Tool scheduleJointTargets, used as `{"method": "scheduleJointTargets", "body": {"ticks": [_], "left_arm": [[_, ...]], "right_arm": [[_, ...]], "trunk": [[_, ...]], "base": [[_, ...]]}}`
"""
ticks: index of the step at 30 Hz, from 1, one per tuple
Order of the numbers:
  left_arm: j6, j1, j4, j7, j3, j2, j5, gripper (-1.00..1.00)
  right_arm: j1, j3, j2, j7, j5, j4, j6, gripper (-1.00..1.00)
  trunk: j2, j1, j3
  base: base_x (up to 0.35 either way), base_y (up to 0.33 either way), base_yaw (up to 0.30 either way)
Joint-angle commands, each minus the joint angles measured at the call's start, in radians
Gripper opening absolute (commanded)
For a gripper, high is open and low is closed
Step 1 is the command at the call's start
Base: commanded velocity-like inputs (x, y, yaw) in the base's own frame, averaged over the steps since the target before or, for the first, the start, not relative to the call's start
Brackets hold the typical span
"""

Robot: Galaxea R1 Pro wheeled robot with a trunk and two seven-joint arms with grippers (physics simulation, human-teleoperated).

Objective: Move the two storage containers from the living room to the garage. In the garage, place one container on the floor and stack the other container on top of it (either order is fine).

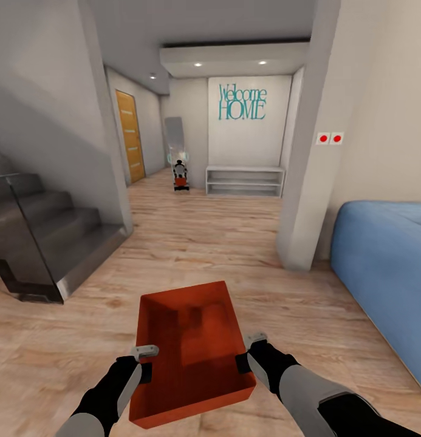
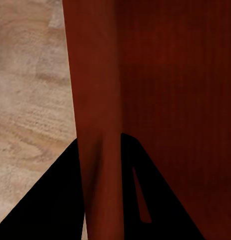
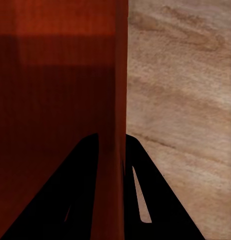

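Transport step, one storage container [image 1: 189, 352] in hand: you carry it low in front of the trunk over the wood-plank floor [image 1: 192, 243], left gripper [image 1: 145, 362] clamped astride its left wall, right gripper [image 1: 249, 352] astride its right wall. Next, drive on toward the hallway, past the staircase [image 1: 46, 237] at left, keeping both pinches level.

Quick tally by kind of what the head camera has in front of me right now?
Storage container: 1, held by left tool and right tool
Wooden door: 1
Staircase: 1
White shelf bench: 1
Blue sofa: 1
Red wall switches: 2
Total: 7
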Motion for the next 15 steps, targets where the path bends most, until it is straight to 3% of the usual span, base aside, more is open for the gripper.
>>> {"method": "scheduleJointTargets", "body": {"ticks": [1,15], "left_arm": [[-0.001,0.001,0.001,0.009,-0.014,0.006,0.049,-1.00],[-0.001,0.001,0.002,0.009,-0.014,0.006,0.048,-1.00]], "right_arm": [[-0.003,0.003,0.000,0.000,0.017,-0.003,0.008,-1.00],[-0.003,0.003,0.000,0.000,0.017,-0.003,0.008,-1.00]], "trunk": [[0.000,0.000,-0.001],[0.000,0.000,-0.001]], "base": [[0.341,0.075,0.000],[0.341,0.075,0.000]]}}
